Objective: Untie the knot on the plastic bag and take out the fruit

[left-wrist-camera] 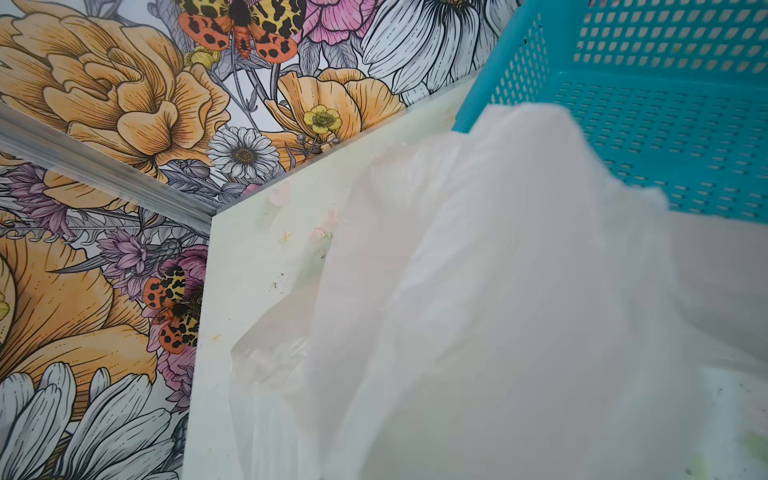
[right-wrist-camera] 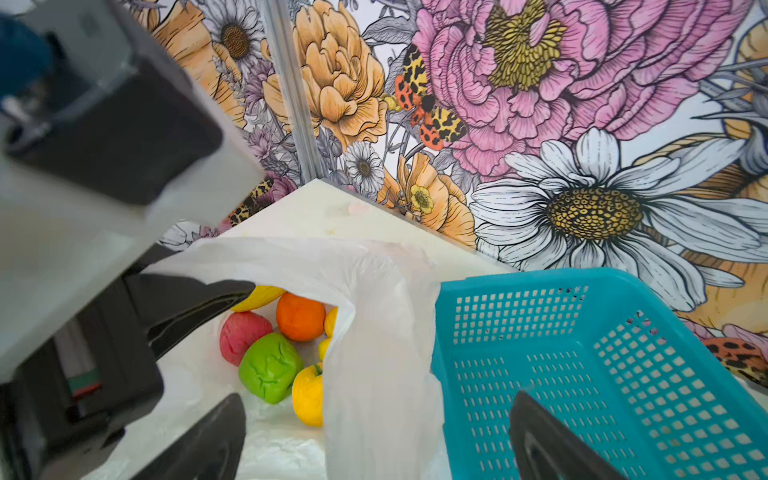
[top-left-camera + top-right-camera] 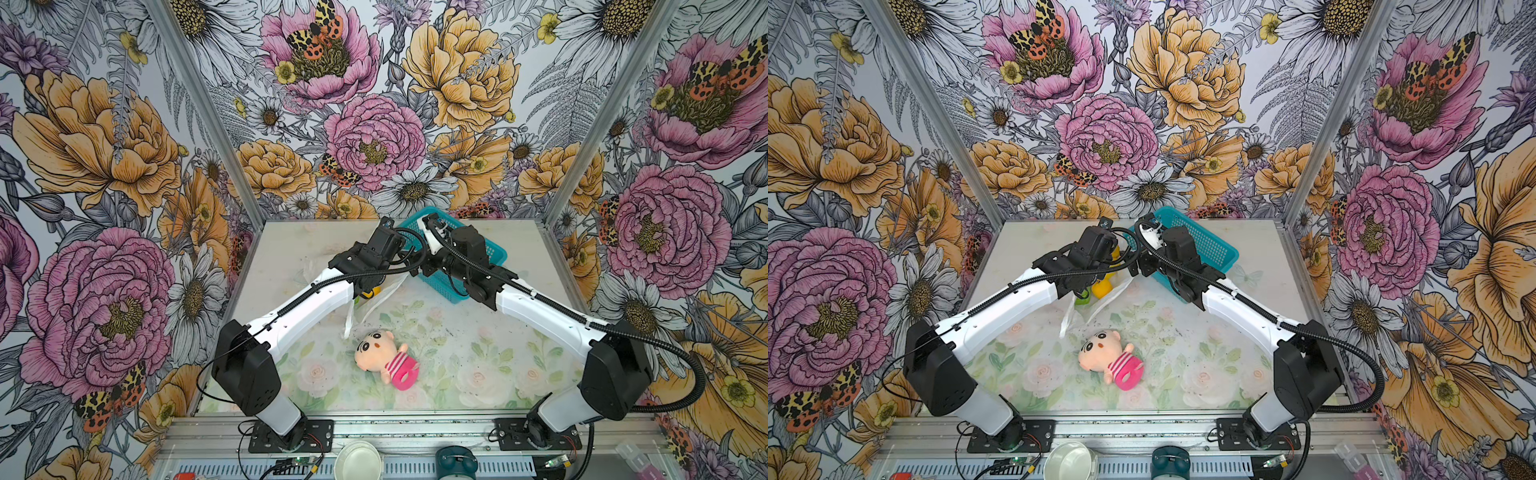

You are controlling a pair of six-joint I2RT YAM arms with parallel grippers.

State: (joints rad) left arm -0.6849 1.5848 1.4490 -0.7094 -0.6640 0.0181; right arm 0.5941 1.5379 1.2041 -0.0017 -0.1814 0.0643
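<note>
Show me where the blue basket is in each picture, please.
Top view: basket at the far edge of the table, centre.
Top view: basket, same place.
Left wrist view: basket behind the blurred white bag.
Right wrist view: basket beside the open bag.
Shared landmark: the white bag next to it.

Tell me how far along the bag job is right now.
Done: the knot looks undone, since the plastic bag gapes open. In hand: the left hand pinches the bag's rim, and the right hand hangs open over its edge. Left: all visible fruit, orange, red, green and yellow, sits inside; the teal basket shows none.
</note>
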